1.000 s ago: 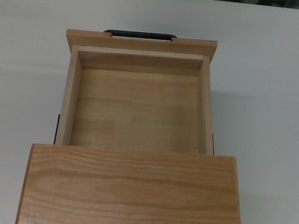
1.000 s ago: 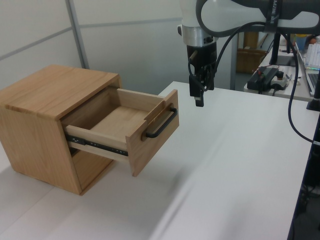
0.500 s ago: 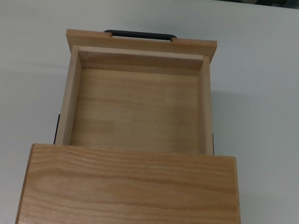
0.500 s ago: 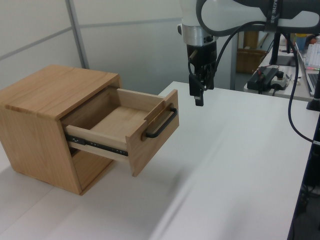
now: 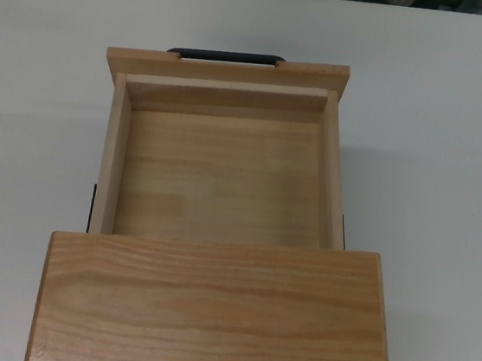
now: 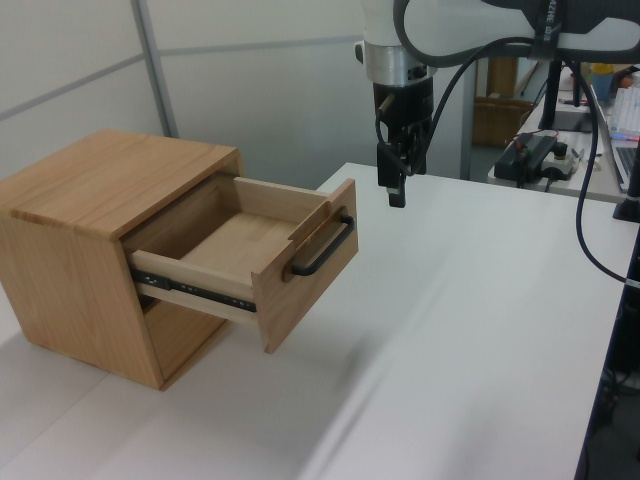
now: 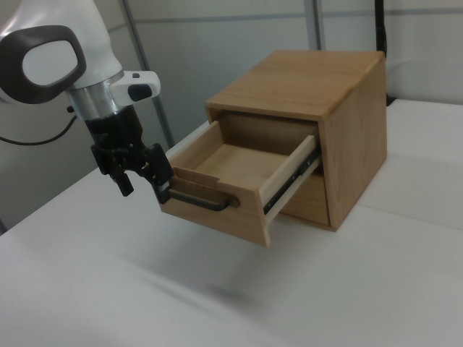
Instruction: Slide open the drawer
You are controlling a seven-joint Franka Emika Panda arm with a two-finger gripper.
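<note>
The gripper (image 7: 142, 182) is hanging in the air with its fingers (image 7: 160, 184) spread apart and gripping nothing, near the black bar handle (image 6: 322, 246) but clear of it in the left view. The drawer (image 5: 220, 174) is standing pulled well out of the wooden cabinet (image 6: 95, 200), riding on its metal side rail (image 6: 195, 287), with its inside bare. The cabinet is sitting on the white table (image 6: 480, 330).

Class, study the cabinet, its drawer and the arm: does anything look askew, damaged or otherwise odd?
Nothing stands out. The drawer sits pulled out straight and empty from the cabinet, handle intact; the end effector hangs clear above the table.
</note>
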